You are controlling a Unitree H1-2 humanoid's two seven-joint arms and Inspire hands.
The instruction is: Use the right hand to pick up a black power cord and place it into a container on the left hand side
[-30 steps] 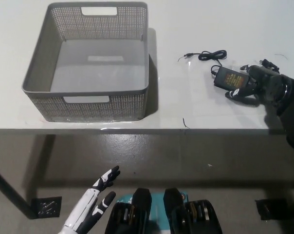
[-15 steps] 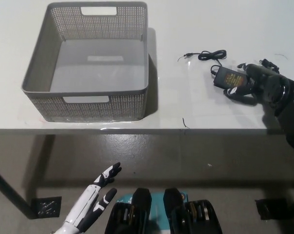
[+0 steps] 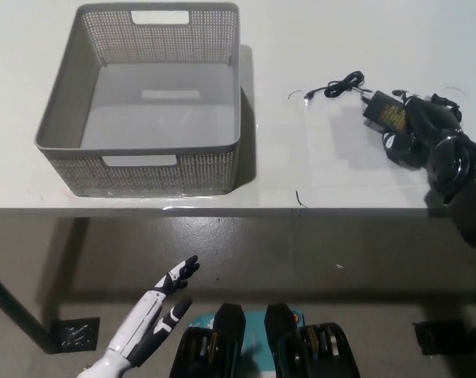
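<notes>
On the white surface (image 3: 301,169) sit one grey basket (image 3: 143,102) and one black cord (image 3: 380,106). Its brick lies in the closed fingers of the black right hand (image 3: 415,130), long axis slanting up-left, thin lead trailing left from the hand toward the basket, well apart. Below the surface's edge, the white left hand (image 3: 155,315) hangs open, holding nothing.

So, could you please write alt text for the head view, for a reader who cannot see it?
The robot's black right hand grips a black power adapter at the right of a white table, its thin cord trailing left on the surface. An empty grey perforated basket stands at the table's left. The white left hand rests open below the table edge.
</notes>
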